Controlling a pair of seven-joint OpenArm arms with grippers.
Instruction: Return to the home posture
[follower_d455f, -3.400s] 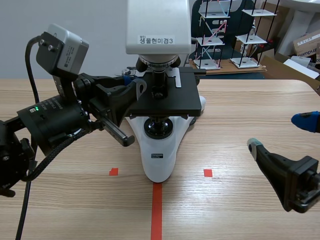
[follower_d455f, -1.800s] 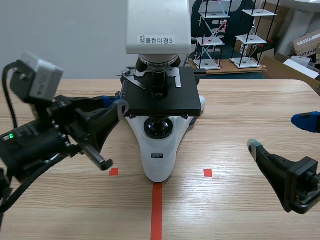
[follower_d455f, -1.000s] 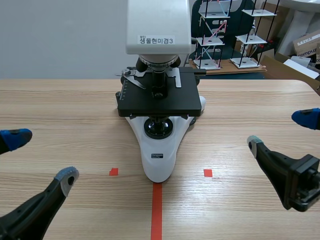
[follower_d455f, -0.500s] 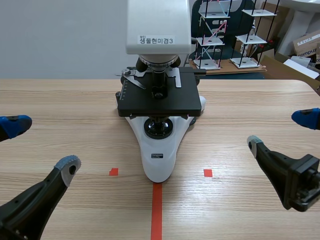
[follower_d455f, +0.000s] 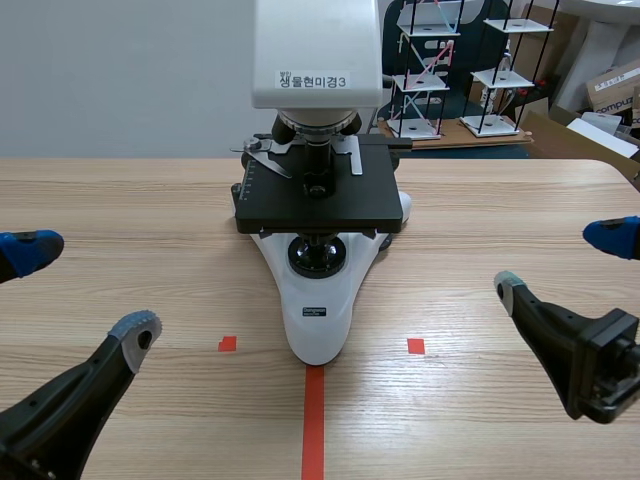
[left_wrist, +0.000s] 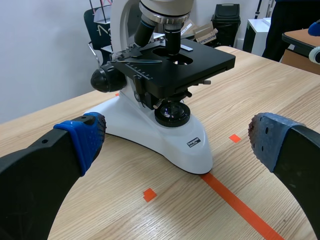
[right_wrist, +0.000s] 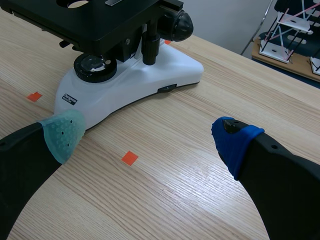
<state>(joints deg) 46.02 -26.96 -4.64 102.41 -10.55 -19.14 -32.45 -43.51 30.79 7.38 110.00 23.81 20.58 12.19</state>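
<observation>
counter (follower_d455f: 150, 200): pale wood grain, matt | microscope base (follower_d455f: 315, 320): smooth glossy white plastic | stage (follower_d455f: 320, 205): matt black | pads (left_wrist: 82, 137): dotted, rubbery

Black fingers (left_wrist: 30, 170) bear blue and grey-green dotted pads (right_wrist: 62, 132).

scene: frontal, table-level | wrists: low, oblique (both share microscope (follower_d455f: 318, 320))

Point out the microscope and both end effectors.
microscope (follower_d455f: 313, 320), scene view, on its white base.
left end effector (follower_d455f: 82, 292), scene view, midway between its open fingertips.
right end effector (follower_d455f: 559, 263), scene view, midway between its open fingertips.
</observation>
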